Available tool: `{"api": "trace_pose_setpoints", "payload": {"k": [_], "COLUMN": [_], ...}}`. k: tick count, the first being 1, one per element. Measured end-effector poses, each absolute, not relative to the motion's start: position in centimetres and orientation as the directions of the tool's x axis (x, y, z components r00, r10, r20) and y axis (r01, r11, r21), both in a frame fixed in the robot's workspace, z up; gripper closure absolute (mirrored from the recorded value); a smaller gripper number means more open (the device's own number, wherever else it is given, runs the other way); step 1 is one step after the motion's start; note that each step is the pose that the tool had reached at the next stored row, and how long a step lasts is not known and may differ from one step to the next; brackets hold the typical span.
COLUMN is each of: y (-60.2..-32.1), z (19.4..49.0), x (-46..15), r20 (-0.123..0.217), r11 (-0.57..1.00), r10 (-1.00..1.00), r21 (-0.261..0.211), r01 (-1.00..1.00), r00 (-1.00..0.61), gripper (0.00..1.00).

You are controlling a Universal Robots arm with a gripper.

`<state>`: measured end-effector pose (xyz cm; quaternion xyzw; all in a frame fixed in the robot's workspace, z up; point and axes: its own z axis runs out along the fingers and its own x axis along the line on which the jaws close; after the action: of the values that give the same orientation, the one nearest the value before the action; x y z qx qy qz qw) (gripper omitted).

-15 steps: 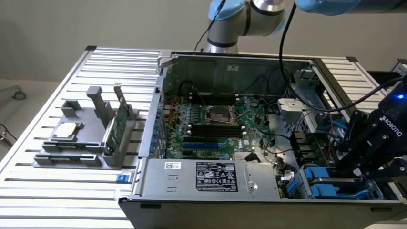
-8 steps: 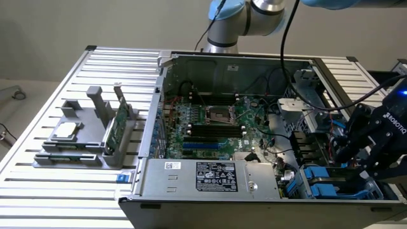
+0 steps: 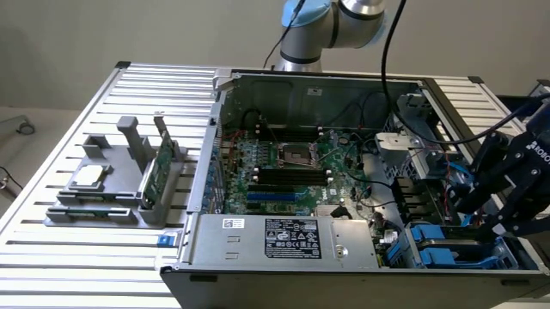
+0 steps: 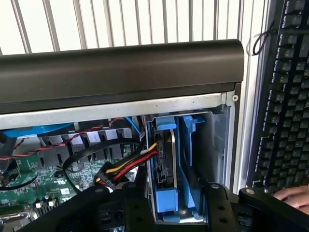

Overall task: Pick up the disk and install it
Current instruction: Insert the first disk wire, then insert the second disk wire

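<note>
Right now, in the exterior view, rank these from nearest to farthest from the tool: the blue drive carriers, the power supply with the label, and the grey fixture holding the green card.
1. Blue drive carriers, directly beside the tool, at the case's corner on the exterior view's right.
2. Labelled power supply, mid-case along the front edge.
3. Grey fixture, outside the case on the exterior view's left.

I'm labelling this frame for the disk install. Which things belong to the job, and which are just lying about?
Job: the disk in its blue carrier, seated in the drive bay; the gripper above it.

Lying about: keyboard, green circuit card, small silver chip.
</note>
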<state>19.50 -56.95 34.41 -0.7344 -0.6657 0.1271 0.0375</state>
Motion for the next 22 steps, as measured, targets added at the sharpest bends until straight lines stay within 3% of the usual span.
{"api": "trace_pose_setpoints", "payload": {"k": [12,22], "y": [-57.0,-56.9], "z": [37.3,38.0], "x": [19.5,18.9], "r20": [-0.137,-0.139], "r11": [-0.111,-0.111], "r10": [0.987,0.987], "r21": [-0.24,-0.258], "r01": [0.964,0.96], "r00": [0.079,0.077], "gripper": [0.52,0.52]}}
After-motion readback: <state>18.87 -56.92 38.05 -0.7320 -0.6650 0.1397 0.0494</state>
